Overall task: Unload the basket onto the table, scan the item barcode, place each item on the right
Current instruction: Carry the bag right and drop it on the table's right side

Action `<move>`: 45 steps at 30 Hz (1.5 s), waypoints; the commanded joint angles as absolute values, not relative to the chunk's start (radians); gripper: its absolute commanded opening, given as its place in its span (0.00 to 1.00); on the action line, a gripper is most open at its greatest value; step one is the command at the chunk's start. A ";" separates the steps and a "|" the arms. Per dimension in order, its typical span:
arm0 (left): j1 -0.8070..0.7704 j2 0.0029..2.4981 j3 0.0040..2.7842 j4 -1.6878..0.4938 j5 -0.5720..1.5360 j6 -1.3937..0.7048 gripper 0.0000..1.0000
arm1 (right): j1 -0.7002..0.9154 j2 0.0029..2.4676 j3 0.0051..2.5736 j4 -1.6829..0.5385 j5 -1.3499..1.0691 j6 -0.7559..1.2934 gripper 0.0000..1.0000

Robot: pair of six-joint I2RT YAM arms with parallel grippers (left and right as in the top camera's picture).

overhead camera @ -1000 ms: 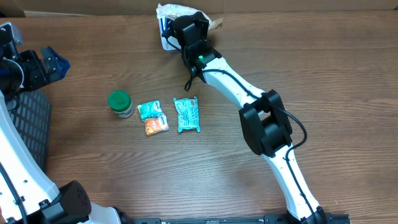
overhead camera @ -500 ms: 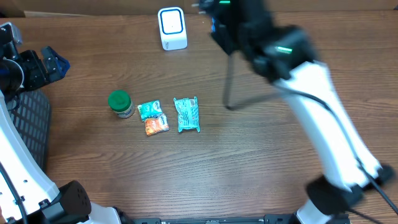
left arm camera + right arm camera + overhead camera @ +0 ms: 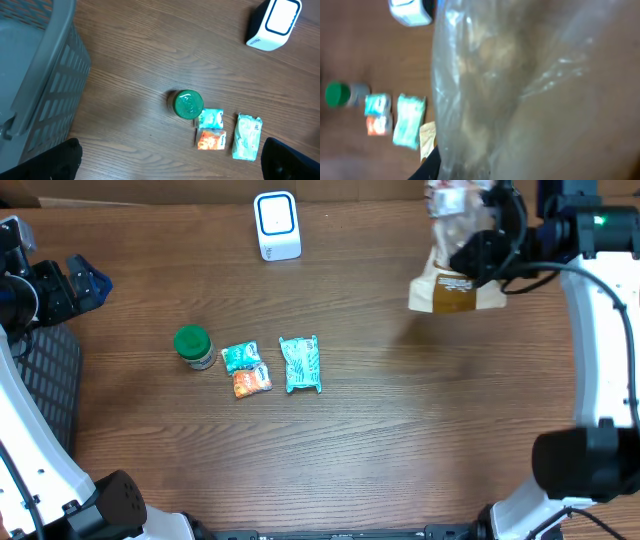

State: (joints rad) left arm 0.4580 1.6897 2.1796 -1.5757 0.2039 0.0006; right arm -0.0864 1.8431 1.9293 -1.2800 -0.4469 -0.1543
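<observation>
Wooden table [image 3: 125,55]. Grey basket [image 3: 45,75] at the left edge. White scanner [image 3: 274,22] at top right (partly cut off). Green-lidded jar [image 3: 188,104] near centre, upright. Just right of it is a teal packet [image 3: 211,119], with an orange packet [image 3: 210,140] below and a pale pouch [image 3: 247,144] alongside. Left gripper [image 3: 170,167] spread wide, one dark finger in each lower corner.

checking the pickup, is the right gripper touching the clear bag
Touching. Overhead shows the right gripper closed on the top of the clear bag, which hangs from it.

Light: bright and even across the bench [image 3: 400,430].
Shadow: faint patch at seven o'clock of the bag [image 3: 455,285].
Blur: right wrist view smeared, plastic glinting.
Left wrist: sharp.
</observation>
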 commanded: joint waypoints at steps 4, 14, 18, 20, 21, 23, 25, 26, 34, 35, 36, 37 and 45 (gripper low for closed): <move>0.457 1.699 2.181 -1.574 0.202 0.015 0.99 | -0.240 1.878 1.702 -1.098 -0.564 -0.048 0.04; 0.457 1.699 2.181 -1.574 0.202 0.015 1.00 | -0.337 1.921 1.416 -0.853 -0.552 -0.026 0.07; 0.457 1.699 2.181 -1.574 0.202 0.015 1.00 | -0.337 1.938 1.395 -0.859 -0.500 -0.026 0.13; 0.457 1.699 2.181 -1.574 0.202 0.015 0.99 | -0.337 1.938 1.395 -0.870 -0.491 -0.026 0.16; 0.457 1.699 2.181 -1.574 0.202 0.015 1.00 | -0.337 1.938 1.395 -0.874 -0.490 -0.026 0.19; 0.457 1.699 2.181 -1.574 0.202 0.015 1.00 | -0.337 1.938 1.395 -0.887 -0.490 -0.026 0.53; 0.457 1.699 2.181 -1.574 0.202 0.015 1.00 | -0.337 1.938 1.396 -0.895 -0.491 -0.026 0.67; 0.457 1.699 2.181 -1.574 0.202 0.015 1.00 | -0.338 1.938 1.398 -0.899 -0.491 -0.025 0.73; 0.457 1.699 2.181 -1.574 0.202 0.015 1.00 | -0.336 1.927 1.578 -1.107 -0.487 0.030 1.00; 0.457 1.699 2.181 -1.574 0.202 0.015 1.00 | -0.333 1.920 1.613 -1.142 -0.487 0.030 1.00; 0.457 1.699 2.181 -1.574 0.202 0.015 0.99 | -0.329 1.913 1.639 -1.167 -0.487 0.030 1.00; 0.457 1.699 2.181 -1.574 0.202 0.015 1.00 | -0.321 1.903 1.673 -1.200 -0.487 0.030 1.00; 0.457 1.699 2.181 -1.574 0.202 0.015 1.00 | -0.133 1.876 1.822 -1.392 -0.495 0.030 1.00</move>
